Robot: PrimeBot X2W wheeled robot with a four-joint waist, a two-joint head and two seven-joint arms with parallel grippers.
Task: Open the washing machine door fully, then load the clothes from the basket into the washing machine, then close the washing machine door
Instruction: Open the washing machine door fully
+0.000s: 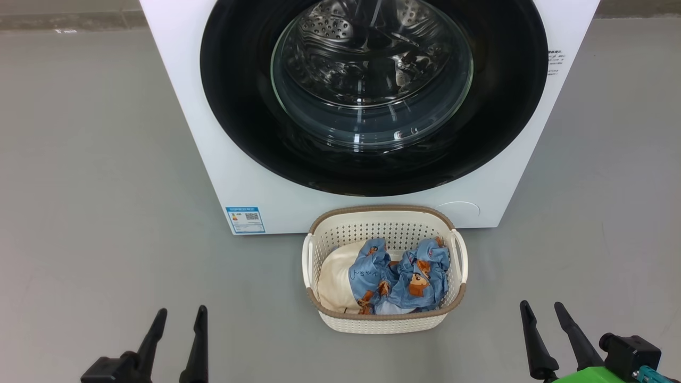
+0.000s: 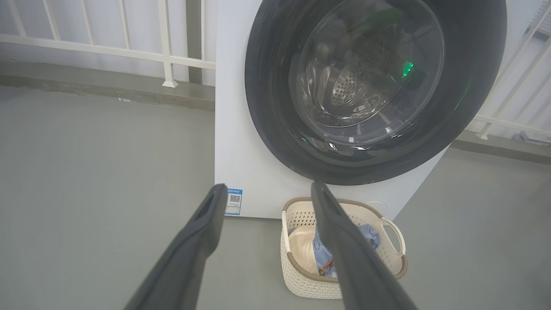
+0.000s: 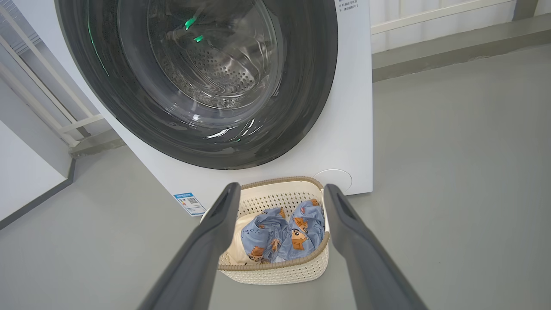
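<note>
The white washing machine [image 1: 223,159] [image 2: 241,142] [image 3: 348,129] stands ahead with its round black-rimmed door [image 1: 245,106] [image 2: 267,107] [image 3: 301,86] shut flat against the front. On the floor just before it sits the cream basket [image 1: 383,319] [image 2: 301,280] [image 3: 280,271], holding the clothes [image 1: 404,276] [image 2: 320,258] [image 3: 280,232]: blue bear-print fabric and a cream cloth. My left gripper [image 1: 180,313] [image 2: 267,187] hovers open at lower left, nothing between its fingers. My right gripper [image 1: 542,307] [image 3: 280,187] hovers open at lower right, also holding nothing.
Grey floor spreads to both sides of the machine. A blue label sticker [image 1: 245,219] sits on the machine's lower left corner. White railing [image 2: 163,51] and a low kerb run behind the machine.
</note>
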